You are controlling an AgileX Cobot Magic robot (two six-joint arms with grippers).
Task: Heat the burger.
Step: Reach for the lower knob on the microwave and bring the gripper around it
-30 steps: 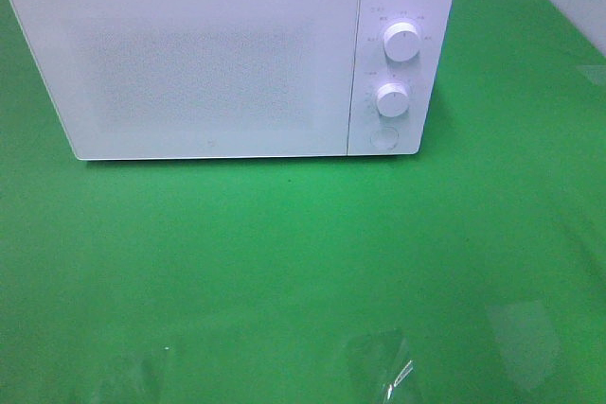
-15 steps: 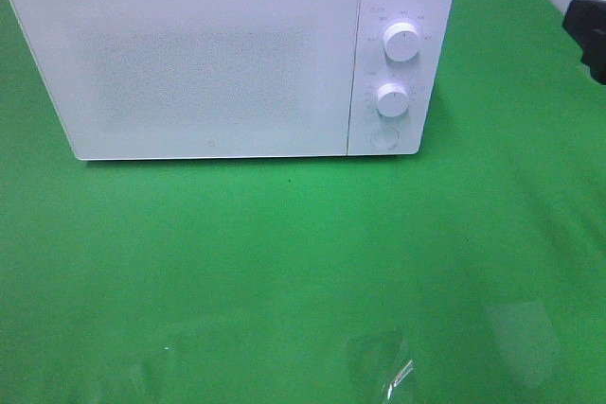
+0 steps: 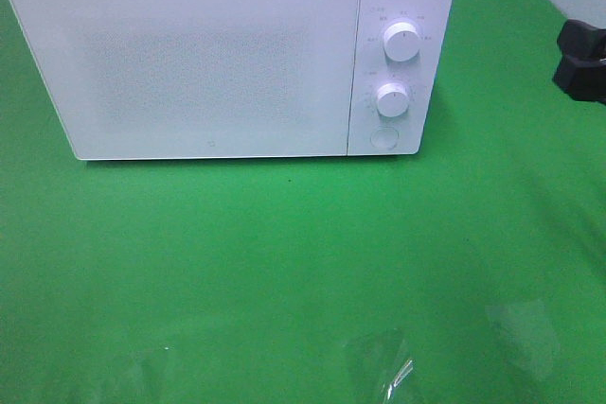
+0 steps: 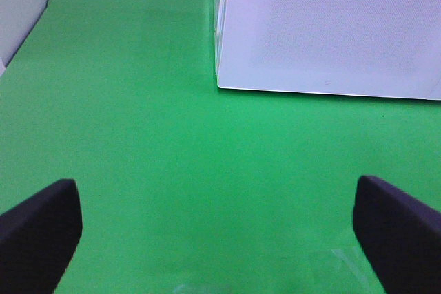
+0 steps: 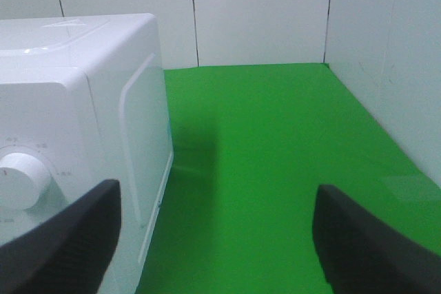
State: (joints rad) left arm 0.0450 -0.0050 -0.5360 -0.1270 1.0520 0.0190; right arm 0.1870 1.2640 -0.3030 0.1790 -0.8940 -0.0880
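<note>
I cannot see the burger in any view. The microwave [image 3: 208, 63] has its door [image 3: 189, 63] shut, and the panel is a frosted, finely dotted white that hides the inside, so I cannot tell whether the food is in there. That is the main risk: if I set the heat going on a guess, I may run an empty oven. My left gripper [image 4: 217, 228] hangs released and empty over the green cloth [image 3: 284, 262], near the box's near left corner. If the door hinges on that side it could swing into me. My right gripper [image 5: 217, 239] is also spread and holding nothing, just beside the right wall of the microwave and level with the controls. The upper knob [image 3: 402, 43] and lower knob [image 3: 392, 99] are smooth, glossy white rounds with faint markings, so my dark blunt fingers [image 5: 69, 239] could slip on them or turn the wrong one. The round button [image 3: 383, 137] below sits nearly flush and is easy to miss. The shell is hard, slick plastic with softly rounded edges, and the cloth under it is matte and slightly rippled, so a firm sideways push may make the whole box slide.
</note>
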